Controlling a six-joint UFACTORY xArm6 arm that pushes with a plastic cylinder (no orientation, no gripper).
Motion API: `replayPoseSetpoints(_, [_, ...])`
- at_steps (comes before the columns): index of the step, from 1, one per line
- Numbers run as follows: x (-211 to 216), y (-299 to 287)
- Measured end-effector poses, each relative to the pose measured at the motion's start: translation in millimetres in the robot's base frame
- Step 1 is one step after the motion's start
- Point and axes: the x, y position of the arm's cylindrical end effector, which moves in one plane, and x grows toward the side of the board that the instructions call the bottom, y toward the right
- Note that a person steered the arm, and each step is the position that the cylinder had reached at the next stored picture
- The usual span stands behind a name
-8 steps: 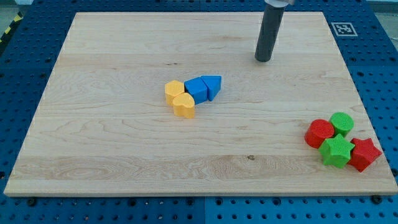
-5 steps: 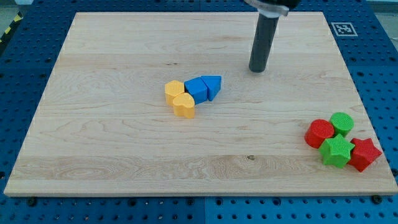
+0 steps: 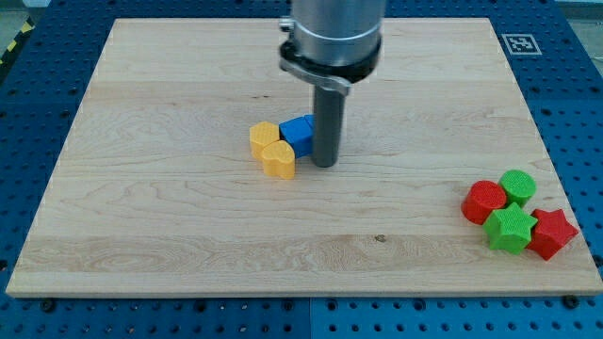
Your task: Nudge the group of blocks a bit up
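A group of blocks lies near the board's middle: two yellow blocks, a hexagonal one (image 3: 264, 138) and a rounded one (image 3: 279, 159), touch a blue block (image 3: 298, 131). A second blue block, seen earlier at the group's right, is hidden behind my rod. My tip (image 3: 324, 165) is down on the wooden board (image 3: 170, 226), right beside the group on its right, just below-right of the blue block. A second cluster sits at the lower right: a red cylinder (image 3: 484, 201), a green cylinder (image 3: 517, 186), a green star (image 3: 510, 230) and a red star (image 3: 552, 233).
The arm's grey wrist (image 3: 334, 38) hangs over the upper middle of the board. A fiducial marker (image 3: 518, 43) is at the board's top right corner. Blue perforated table surrounds the board.
My rod has moved down and to the left, from the upper right of the board to the right side of the yellow and blue group, now covering the right blue block.
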Motion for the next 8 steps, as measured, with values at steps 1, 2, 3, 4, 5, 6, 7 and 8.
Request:
replayPoseSetpoints(1, [0, -8])
replayPoseSetpoints(2, [0, -11])
replayPoseSetpoints(3, [0, -11])
replayPoseSetpoints(4, [-15, -11])
replayPoseSetpoints(5, [-36, -15])
replayPoseSetpoints(6, [-48, -24])
replayPoseSetpoints(7, [-50, -32])
replayPoseSetpoints(8, [-29, -32])
